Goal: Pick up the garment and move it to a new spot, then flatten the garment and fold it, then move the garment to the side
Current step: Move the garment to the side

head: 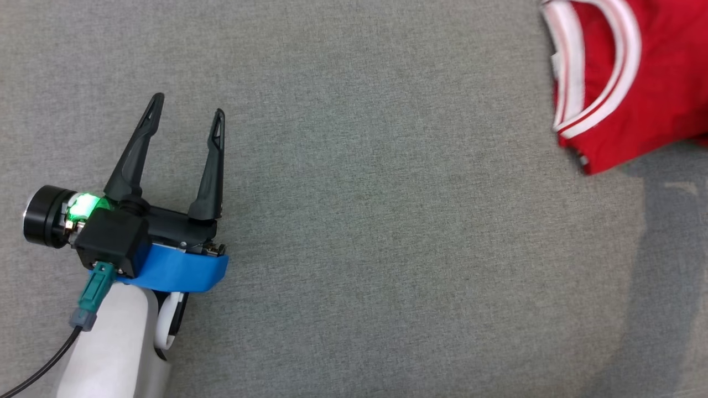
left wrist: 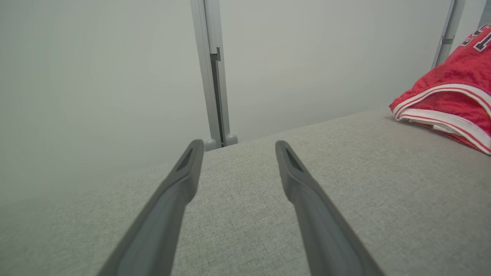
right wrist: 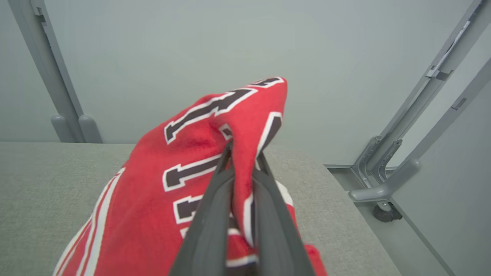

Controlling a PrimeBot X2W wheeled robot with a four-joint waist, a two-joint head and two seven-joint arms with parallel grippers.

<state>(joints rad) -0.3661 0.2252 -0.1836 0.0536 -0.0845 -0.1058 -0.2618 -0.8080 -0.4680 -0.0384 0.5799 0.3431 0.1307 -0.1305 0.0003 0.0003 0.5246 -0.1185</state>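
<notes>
right pincer (right wrist: 245, 153): clamped tight on a fold of the red jersey with white trim and dark numbers (right wrist: 184, 153), lifting that bit off the grey fabric desk (right wrist: 46, 184)
left pincer (head: 189, 105): spread wide over the desk, jersey well off to its right

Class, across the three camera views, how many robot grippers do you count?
2. The left gripper, open, sits over the grey fabric surface; the right gripper is shut on the red, white-trimmed jersey.
</notes>
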